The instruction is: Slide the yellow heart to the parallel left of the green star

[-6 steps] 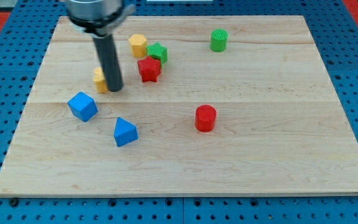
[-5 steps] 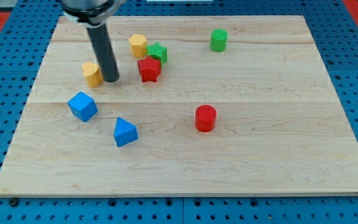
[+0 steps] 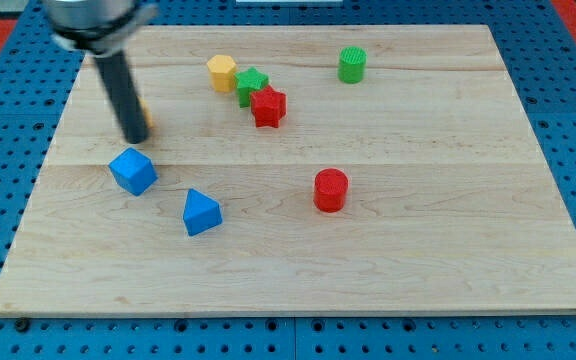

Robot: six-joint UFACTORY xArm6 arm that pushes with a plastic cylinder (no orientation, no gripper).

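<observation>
The yellow heart [image 3: 145, 121] lies at the board's left and is mostly hidden behind my rod; only a sliver shows on the rod's right side. My tip [image 3: 133, 140] rests on the board right at the heart, just above the blue cube [image 3: 133, 171]. The green star [image 3: 251, 83] sits well to the heart's right and a little nearer the view's top. It sits between a yellow hexagonal block [image 3: 221, 72] on its left and a red star [image 3: 267, 106] at its lower right.
A blue wedge-shaped block [image 3: 201, 211] lies below and right of the cube. A red cylinder [image 3: 331, 190] stands near the middle of the wooden board [image 3: 448, 200]. A green cylinder [image 3: 352, 64] stands at the top right.
My rod has moved left and now covers the yellow heart, which has slid left and slightly up. The red star has shifted right, to the green star's lower right.
</observation>
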